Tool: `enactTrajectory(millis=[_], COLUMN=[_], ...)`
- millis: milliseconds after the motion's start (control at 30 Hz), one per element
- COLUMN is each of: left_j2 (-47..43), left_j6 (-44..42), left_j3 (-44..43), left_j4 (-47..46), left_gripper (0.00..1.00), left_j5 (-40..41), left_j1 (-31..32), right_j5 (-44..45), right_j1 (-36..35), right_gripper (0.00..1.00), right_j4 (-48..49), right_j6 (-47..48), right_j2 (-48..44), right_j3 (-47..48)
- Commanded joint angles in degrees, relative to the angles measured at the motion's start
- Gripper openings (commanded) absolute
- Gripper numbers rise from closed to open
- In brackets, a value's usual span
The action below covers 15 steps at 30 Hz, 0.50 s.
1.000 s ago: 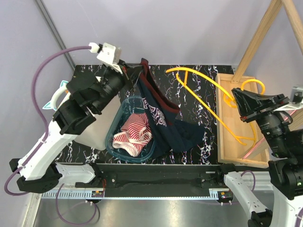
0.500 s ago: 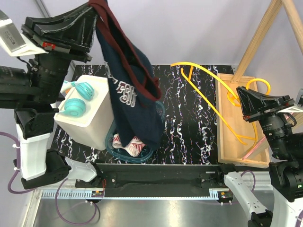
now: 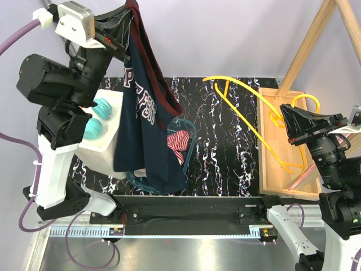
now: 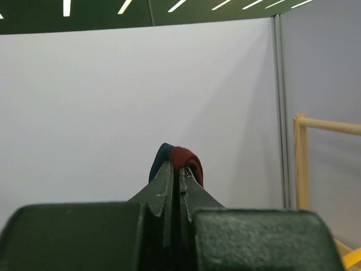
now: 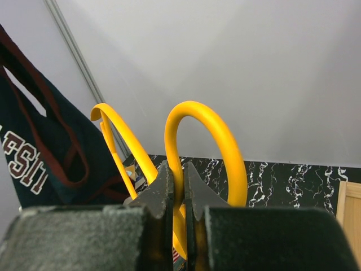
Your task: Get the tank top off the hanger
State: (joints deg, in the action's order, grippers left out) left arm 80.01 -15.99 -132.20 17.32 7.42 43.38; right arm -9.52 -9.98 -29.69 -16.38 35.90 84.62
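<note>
Pinching the navy, maroon-trimmed tank top [image 3: 141, 147] by only a strap, the left gripper [image 4: 176, 169] could drop it; the right gripper [image 5: 176, 169] clamps the yellow plastic hanger [image 5: 194, 108].

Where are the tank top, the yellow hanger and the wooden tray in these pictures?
tank top [image 3: 152, 152]: top external view, on its navy front panel.
yellow hanger [image 5: 192, 109]: right wrist view, on the top of its hook.
wooden tray [image 3: 264, 175]: top external view, on its left wall.
</note>
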Motion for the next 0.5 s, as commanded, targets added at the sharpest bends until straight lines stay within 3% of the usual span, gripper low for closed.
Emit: enactTrajectory(millis=[0, 267, 467], left_j2=[0.0, 4.8, 4.5], left_j6=[1.5, 7.0, 15.3], left_j3=[-1.0, -8.0, -5.2], left_j4=[-3.0, -4.9, -7.9], left_gripper=[0.00, 0.00, 0.00], left_j5=[-3.7, -14.4, -22.8], left_j1=[-2.8, -15.5, -21.7], right_j5=[0.2, 0.6, 0.6], right_j1=[0.0, -0.1, 0.0], right_gripper=[0.00, 0.00, 0.00], right_j4=[2.1, 1.4, 1.1], right_j6=[-0.3, -0.2, -0.1], right_j2=[-0.1, -0.7, -0.3], right_j3=[-0.8, -0.9, -0.6])
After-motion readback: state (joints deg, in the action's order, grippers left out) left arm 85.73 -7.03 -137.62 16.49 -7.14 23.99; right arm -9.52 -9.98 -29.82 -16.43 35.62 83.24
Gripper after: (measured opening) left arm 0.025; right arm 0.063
